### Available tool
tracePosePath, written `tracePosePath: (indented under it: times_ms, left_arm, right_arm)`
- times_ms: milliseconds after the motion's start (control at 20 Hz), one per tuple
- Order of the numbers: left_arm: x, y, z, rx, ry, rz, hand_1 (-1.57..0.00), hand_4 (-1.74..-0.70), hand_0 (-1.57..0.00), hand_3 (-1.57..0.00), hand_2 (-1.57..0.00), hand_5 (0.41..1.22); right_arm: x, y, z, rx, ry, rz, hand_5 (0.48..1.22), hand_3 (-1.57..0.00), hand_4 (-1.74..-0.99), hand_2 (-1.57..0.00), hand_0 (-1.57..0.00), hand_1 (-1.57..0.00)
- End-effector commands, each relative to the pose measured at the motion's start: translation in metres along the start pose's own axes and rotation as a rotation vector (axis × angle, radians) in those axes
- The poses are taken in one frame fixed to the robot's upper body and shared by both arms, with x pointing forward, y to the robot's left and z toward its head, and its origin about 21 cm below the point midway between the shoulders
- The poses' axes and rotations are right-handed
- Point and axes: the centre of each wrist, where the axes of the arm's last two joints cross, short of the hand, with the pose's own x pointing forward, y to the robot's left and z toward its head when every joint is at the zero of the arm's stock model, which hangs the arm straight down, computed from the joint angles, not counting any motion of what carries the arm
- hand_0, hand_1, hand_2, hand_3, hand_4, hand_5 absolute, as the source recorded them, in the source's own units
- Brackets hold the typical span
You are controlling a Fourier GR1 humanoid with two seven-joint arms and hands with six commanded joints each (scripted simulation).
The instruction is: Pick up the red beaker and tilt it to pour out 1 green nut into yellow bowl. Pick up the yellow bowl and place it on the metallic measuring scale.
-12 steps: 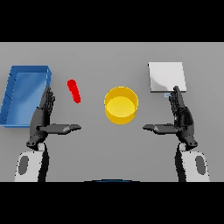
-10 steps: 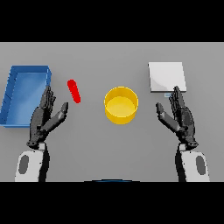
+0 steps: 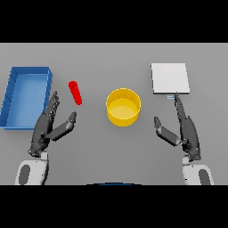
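Observation:
The red beaker [image 3: 75,92] stands upright on the grey table, left of centre. A yellow bowl [image 3: 123,107] stands in the middle, its inside looking bare. The metallic measuring scale [image 3: 169,78] is a pale square plate at the back right. My left hand [image 3: 48,126] is open, fingers straight, just below and left of the beaker and not touching it. My right hand [image 3: 185,130] is open too, to the right of the bowl, its fingertips reaching to the scale's front edge. No green nut shows.
A blue tray [image 3: 13,93] with raised walls sits at the far left, close to my left hand.
Both thumbs have swung from pointing inward to lying closer to the fingers. The left hand has edged back slightly. Beaker, bowl and scale have not moved.

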Motion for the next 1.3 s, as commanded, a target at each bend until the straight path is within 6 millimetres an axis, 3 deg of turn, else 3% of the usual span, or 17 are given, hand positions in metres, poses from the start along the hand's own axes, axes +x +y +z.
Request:
tracePosePath:
  times_ms: [0,200,450,950,1250]
  left_arm:
    - [0.000,0.003,-0.003,0.002,0.007,-0.010,0.00,-1.23,0.00,0.00,0.00,0.661]
    - [-0.006,-0.001,-0.011,-0.036,0.019,-0.010,0.00,-1.28,0.00,0.00,0.00,0.691]
    - [-0.011,-0.008,-0.047,-0.057,0.047,-0.015,0.00,-1.38,0.00,0.00,0.00,0.738]
    - [-0.033,-0.015,-0.097,-0.055,0.115,-0.016,0.00,-1.33,0.00,0.00,0.00,0.714]
    - [-0.028,-0.017,-0.118,-0.070,0.096,-0.029,0.00,-1.31,0.00,0.00,0.00,0.703]
  right_arm:
    - [0.001,0.003,0.003,0.006,0.000,-0.009,0.680,0.00,-1.241,0.00,0.00,0.00]
    - [0.001,0.001,0.005,0.023,-0.006,-0.043,0.680,0.00,-1.265,0.00,0.00,0.00]
    - [0.001,-0.006,0.003,0.018,-0.014,-0.070,0.678,0.00,-1.304,0.00,0.00,0.00]
    - [0.004,-0.008,0.003,0.006,-0.001,-0.086,0.688,0.00,-1.338,0.00,0.00,0.00]
    - [-0.001,-0.008,0.005,0.007,0.008,-0.094,0.684,0.00,-1.329,0.00,0.00,0.00]
